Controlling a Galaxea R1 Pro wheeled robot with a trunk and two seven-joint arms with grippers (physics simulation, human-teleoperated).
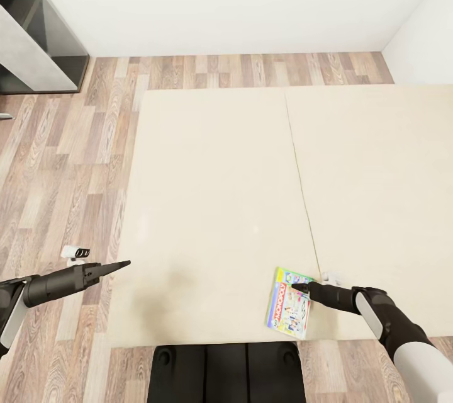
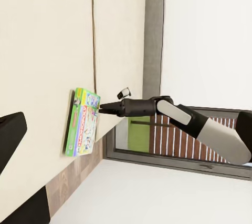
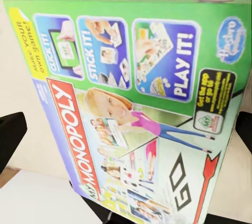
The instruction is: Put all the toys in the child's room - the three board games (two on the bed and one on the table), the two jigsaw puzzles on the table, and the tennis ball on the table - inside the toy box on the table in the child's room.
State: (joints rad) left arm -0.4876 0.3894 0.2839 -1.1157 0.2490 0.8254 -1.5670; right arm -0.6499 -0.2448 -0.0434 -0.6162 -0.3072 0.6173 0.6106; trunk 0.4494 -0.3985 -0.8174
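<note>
Beige bed, board game near edge, wood floor

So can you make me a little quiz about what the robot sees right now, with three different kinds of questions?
1. True or false: the Monopoly box lies on the bed.
2. Which arm reaches at the box? A) left B) right
3. Fill in: beside the bed, the floor is made of ____ planks.

Key:
1. True; it lies near the bed's edge closest to the robot.
2. B; the right gripper is at the box, and the left gripper hovers apart.
3. Wood.
</note>
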